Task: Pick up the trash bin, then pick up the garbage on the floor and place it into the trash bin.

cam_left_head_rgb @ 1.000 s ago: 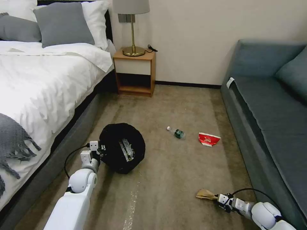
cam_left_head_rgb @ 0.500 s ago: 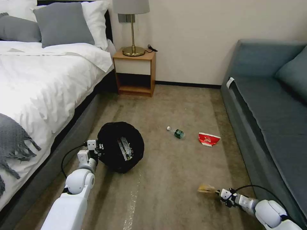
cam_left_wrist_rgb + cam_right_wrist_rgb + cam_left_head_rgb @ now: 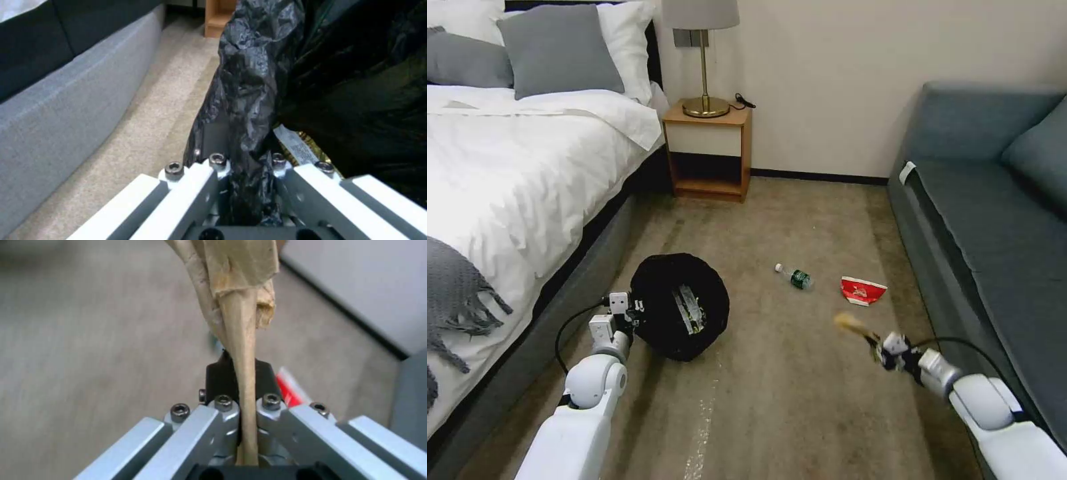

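Pinching the crumpled brown paper (image 3: 851, 325) lower right of frame, the right gripper (image 3: 875, 344) is holding its long axis slanting up-left, off the carpet (image 3: 800, 400). Left gripper (image 3: 639, 315) is clamping the crinkled black-bagged trash bin (image 3: 680, 307) at centre-left; a foil wrapper (image 3: 688, 312), probably, is lying inside.

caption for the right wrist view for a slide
Right gripper shut on crumpled brown paper, held above beige carpet, flattened red-and-white carton behind.
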Robot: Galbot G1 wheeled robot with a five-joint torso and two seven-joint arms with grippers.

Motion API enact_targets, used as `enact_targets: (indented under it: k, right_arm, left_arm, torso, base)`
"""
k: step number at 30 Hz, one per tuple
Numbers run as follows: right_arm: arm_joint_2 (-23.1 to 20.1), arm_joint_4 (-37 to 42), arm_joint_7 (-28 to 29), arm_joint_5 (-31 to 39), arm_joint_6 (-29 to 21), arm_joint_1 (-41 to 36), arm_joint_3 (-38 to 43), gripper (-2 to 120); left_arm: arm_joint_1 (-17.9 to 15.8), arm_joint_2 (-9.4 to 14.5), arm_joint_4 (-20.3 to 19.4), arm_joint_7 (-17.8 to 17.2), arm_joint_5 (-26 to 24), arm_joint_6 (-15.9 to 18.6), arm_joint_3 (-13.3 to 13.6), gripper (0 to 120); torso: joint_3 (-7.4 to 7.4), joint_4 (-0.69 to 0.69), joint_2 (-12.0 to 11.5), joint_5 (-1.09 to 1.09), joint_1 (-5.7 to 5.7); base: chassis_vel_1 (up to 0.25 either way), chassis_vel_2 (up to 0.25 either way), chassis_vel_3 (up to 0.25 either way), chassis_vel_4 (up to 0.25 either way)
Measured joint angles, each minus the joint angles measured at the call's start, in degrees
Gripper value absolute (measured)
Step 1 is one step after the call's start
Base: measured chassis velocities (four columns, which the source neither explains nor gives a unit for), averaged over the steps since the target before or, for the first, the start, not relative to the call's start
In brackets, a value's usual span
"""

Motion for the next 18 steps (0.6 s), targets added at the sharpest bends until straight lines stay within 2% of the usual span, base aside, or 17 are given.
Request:
enact_targets:
  k: [5, 6, 9, 10, 13, 18]
  right_arm:
    - [-0.3, 6.7, 4.8, 9.4, -1.8, 2.3, -2.6, 0]
    - [-0.3, 6.7, 4.8, 9.4, -1.8, 2.3, -2.6, 0]
    - [0.6, 12.4, 8.2, 18.5, -4.7, 4.7, -5.6, 0]
    - [0.6, 12.4, 8.2, 18.5, -4.7, 4.7, -5.6, 0]
    - [1.8, 16.7, 10.6, 25.8, -8.4, 7.3, -8.3, 0]
    - [2.9, 18.4, 11.4, 29.6, -10.3, 9.3, -10.8, 0]
  left_arm:
    - [-0.2, -0.8, -0.5, -0.4, 0.0, -0.1, 1.0, 1]
    - [-0.2, -0.8, -0.5, -0.4, 0.0, -0.1, 1.0, 1]
    - [-0.5, -1.2, -0.9, -0.5, 0.1, -0.1, 1.6, 1]
    - [-0.5, -1.2, -0.9, -0.5, 0.1, -0.1, 1.6, 1]
    - [-0.5, -1.4, -1.4, -0.6, 0.2, 0.0, 1.8, 1]
    - [-0.2, -1.6, -1.9, -0.6, 0.2, 0.0, 2.0, 1]
  torso:
    - [0.00, 0.00, 0.0, -0.01, 0.00]
    - [0.00, 0.00, 0.0, -0.01, 0.00]
    - [-0.01, 0.00, 0.0, 0.00, 0.00]
    - [-0.01, 0.00, 0.0, 0.00, 0.00]
    - [0.00, 0.00, 0.0, -0.01, 0.00]
    - [0.00, 0.00, 0.0, -0.01, 0.00]
  base:
    - [0.000, 0.000, 0.000, 0.000]
    - [0.000, 0.000, 0.000, 0.000]
    - [0.000, 0.000, 0.000, 0.000]
    - [0.000, 0.000, 0.000, 0.000]
    - [0.000, 0.000, 0.000, 0.000]
    - [0.000, 0.000, 0.000, 0.000]
